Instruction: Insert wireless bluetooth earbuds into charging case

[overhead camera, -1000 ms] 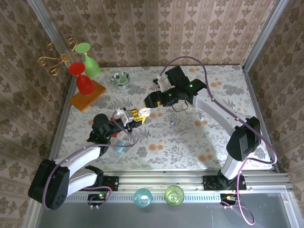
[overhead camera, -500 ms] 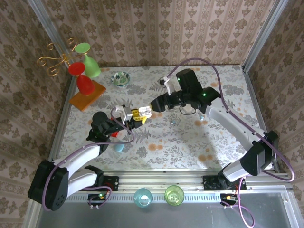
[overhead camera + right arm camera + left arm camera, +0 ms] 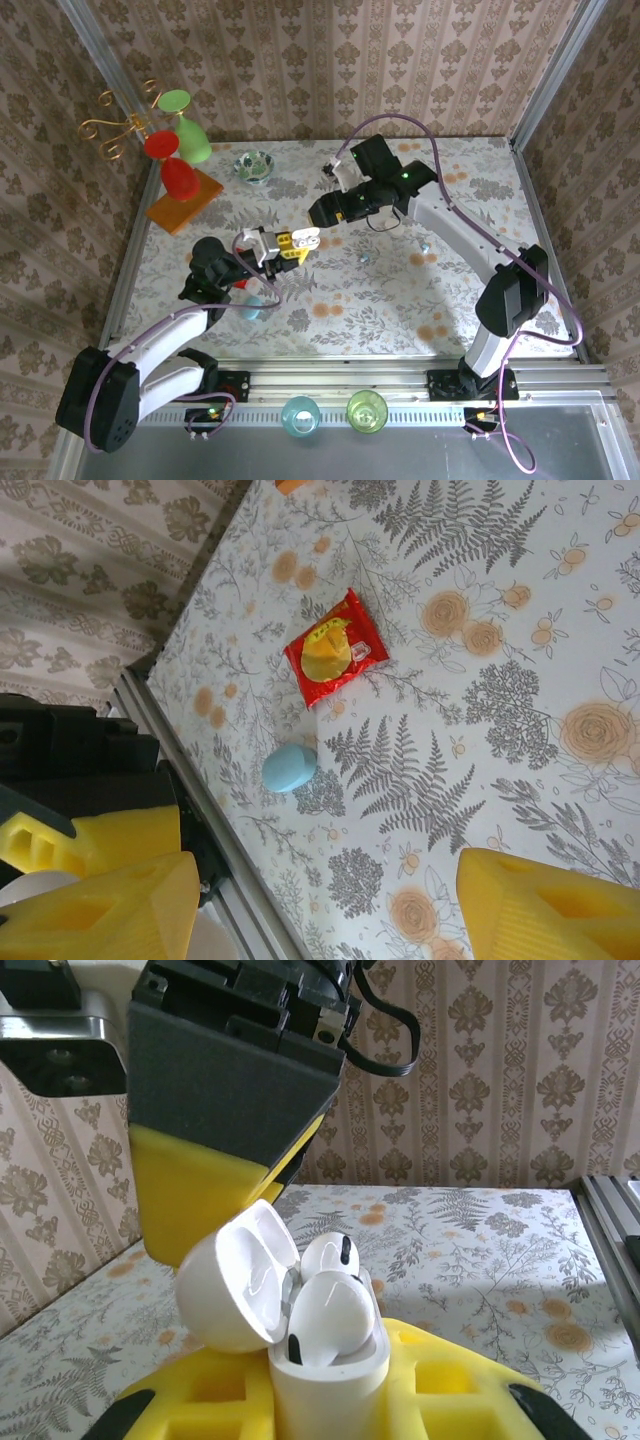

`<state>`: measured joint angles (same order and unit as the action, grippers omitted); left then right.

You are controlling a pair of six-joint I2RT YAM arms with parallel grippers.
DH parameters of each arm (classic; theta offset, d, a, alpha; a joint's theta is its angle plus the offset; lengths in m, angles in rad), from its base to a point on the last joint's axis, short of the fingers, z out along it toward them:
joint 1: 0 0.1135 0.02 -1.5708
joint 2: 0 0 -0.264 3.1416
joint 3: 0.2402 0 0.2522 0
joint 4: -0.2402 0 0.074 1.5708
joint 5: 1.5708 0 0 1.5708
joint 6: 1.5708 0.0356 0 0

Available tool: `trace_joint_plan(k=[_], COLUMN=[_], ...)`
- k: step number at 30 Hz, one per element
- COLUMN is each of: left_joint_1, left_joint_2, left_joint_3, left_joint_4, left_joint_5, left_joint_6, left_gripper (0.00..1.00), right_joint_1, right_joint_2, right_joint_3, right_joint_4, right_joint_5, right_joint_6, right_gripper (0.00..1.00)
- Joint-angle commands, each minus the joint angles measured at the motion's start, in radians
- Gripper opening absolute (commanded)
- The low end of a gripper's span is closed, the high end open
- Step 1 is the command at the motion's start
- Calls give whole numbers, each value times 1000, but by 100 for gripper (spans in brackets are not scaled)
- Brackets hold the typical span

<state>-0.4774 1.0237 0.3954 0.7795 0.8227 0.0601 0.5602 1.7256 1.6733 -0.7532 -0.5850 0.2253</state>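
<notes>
A white charging case [image 3: 328, 1380] stands upright between the yellow pads of my left gripper [image 3: 330, 1395], which is shut on it. Its lid [image 3: 235, 1285] is flipped open to the left. Two white earbuds [image 3: 332, 1318] sit in the case, one behind the other. In the top view the case [image 3: 306, 238] is held above the table's middle. My right gripper [image 3: 320, 212] hovers just beyond it, open, with nothing between its yellow fingers [image 3: 545, 905]. Two tiny pale pieces [image 3: 364, 257] lie on the table to the right.
A blue rounded case [image 3: 290, 767] and a red snack packet [image 3: 335, 648] lie on the table under my left arm. A green glass bowl [image 3: 254, 165] and a stand with red and green glasses [image 3: 178, 165] are at the back left. Two cups [image 3: 300, 413] sit on the front rail.
Half a second ago my right gripper's tip was at the case; it has since drawn back toward the far side. My left gripper still holds the case in nearly the same spot.
</notes>
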Motion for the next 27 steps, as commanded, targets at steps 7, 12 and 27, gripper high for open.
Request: trace_joint_plan(k=[7, 12, 27], left_joint_1=[14, 14, 27], left_joint_2=[1, 12, 91], left_joint_3=[39, 62, 117], left_joint_4=[-6, -15, 82], left_joint_5=[-92, -43, 225], left_joint_6=[-106, -162, -316], left_gripper=[2, 2, 3], right_joint_1=[29, 27, 34], right_joint_2=[-99, -182, -306], right_joint_3=[-48, -119, -396], right_joint_4=[-101, 16, 397], right_joint_5=[-90, -50, -232], right_joint_6=[-199, -215, -444], right_gripper=[72, 72, 53])
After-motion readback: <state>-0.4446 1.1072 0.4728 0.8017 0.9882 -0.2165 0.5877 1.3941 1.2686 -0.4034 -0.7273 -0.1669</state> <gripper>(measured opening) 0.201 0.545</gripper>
